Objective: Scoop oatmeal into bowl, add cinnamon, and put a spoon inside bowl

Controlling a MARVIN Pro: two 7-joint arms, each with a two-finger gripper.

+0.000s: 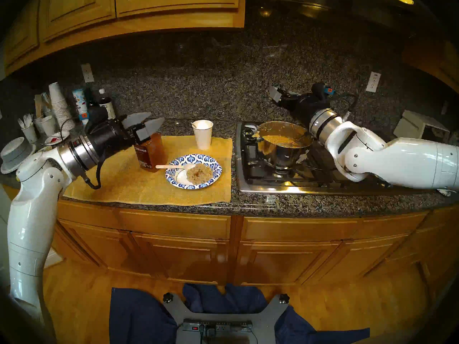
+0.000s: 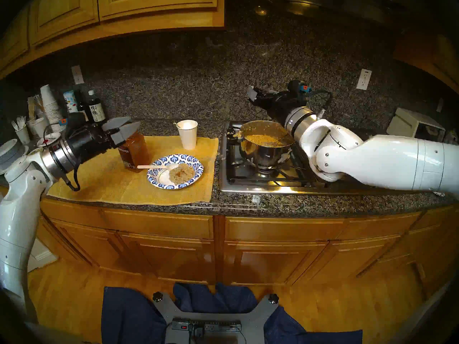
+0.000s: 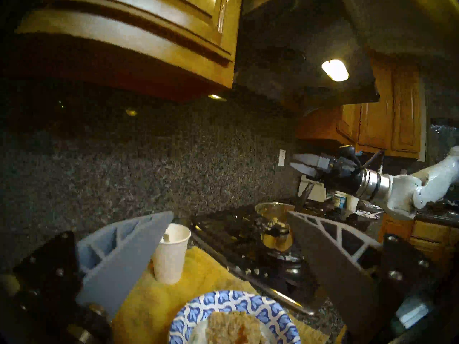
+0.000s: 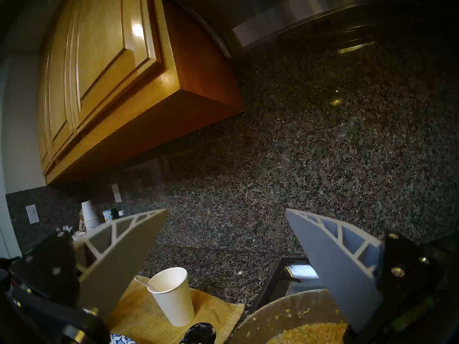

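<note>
Blue cloth and a power strip on our base lie closest, low on the wooden floor. Above them, on the granite worktop's front edge, a yellow mat carries the bowl, a mound of oatmeal in it and the spoon propped across its rim. Just beside it stands the cinnamon, its cap hidden behind our left hand, which hangs spread and empty above it. Our right hand, fingers apart and holding nothing, hovers over the pot on the stove. A paper cup sits near the mat's back edge. Clutter in the worktop's far left corner is hard to make out.
</note>
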